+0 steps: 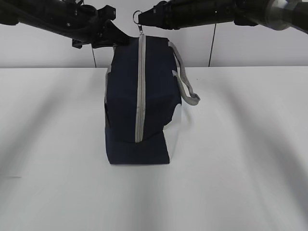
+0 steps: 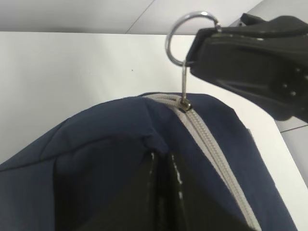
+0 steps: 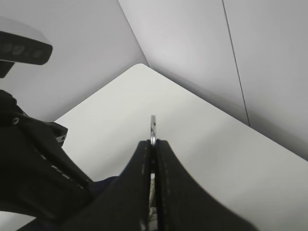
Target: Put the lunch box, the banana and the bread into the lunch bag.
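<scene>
The navy lunch bag (image 1: 139,110) stands upright on the white table, and its grey zipper (image 1: 141,86) runs shut down the front. My right gripper (image 1: 142,19) is shut on the zipper's metal ring pull (image 1: 137,14) at the bag's top. The left wrist view shows that ring pull (image 2: 190,36) pinched in the right gripper (image 2: 250,62), and the ring pull (image 3: 153,126) pokes out above my right gripper (image 3: 153,142). My left gripper (image 1: 108,37) is shut on the lunch bag's (image 2: 96,144) top fabric, left of the zipper (image 2: 211,149). The left gripper (image 2: 163,159) shows no gap. The lunch box, the banana and the bread are out of view.
Grey webbing handles (image 1: 186,82) hang off the bag's right side, above its white side panel (image 1: 174,134). The white table (image 1: 240,159) spreads around the bag, with a pale wall (image 1: 250,48) close behind. A dark camera housing (image 3: 21,48) sits at the upper left of the right wrist view.
</scene>
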`<action>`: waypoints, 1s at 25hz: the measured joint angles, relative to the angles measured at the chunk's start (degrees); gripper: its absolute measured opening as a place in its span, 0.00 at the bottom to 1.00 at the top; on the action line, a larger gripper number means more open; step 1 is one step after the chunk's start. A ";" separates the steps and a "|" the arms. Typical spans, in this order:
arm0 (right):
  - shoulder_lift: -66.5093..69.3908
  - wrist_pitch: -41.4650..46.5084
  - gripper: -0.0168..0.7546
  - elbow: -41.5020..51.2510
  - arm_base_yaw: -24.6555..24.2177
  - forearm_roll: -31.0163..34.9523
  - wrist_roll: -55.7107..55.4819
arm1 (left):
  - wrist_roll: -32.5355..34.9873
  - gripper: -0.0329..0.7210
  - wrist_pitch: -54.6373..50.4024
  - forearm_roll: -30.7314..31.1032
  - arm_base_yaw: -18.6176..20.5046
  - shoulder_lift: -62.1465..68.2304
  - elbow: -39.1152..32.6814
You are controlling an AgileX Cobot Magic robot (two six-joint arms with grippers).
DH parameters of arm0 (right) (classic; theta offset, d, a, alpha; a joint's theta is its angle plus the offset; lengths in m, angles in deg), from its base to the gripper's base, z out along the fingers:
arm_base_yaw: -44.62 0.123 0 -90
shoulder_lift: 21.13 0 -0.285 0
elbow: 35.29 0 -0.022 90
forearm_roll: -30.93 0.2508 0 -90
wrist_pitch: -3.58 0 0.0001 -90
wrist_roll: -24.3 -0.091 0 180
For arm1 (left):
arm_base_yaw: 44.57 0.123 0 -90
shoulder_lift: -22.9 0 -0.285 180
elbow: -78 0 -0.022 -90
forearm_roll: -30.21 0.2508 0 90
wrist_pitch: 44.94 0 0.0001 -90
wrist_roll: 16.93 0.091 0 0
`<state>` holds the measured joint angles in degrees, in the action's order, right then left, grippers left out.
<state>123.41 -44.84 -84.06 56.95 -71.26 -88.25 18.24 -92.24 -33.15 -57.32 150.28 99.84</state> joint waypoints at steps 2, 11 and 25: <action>0.00 0.00 0.03 0.00 -0.10 0.00 -0.30 | 1.73 0.04 -1.66 0.00 0.00 -0.70 0.09; 0.00 0.79 0.03 0.00 -0.10 0.00 -1.61 | 5.91 0.04 -7.15 0.51 0.00 -3.51 0.09; 0.00 1.52 0.03 0.00 -0.10 0.45 -2.08 | 11.48 0.04 -12.70 0.79 0.00 -5.95 0.09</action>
<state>123.41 -43.32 -84.06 56.85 -70.80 -90.33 29.72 -104.95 -32.36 -57.32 144.33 99.92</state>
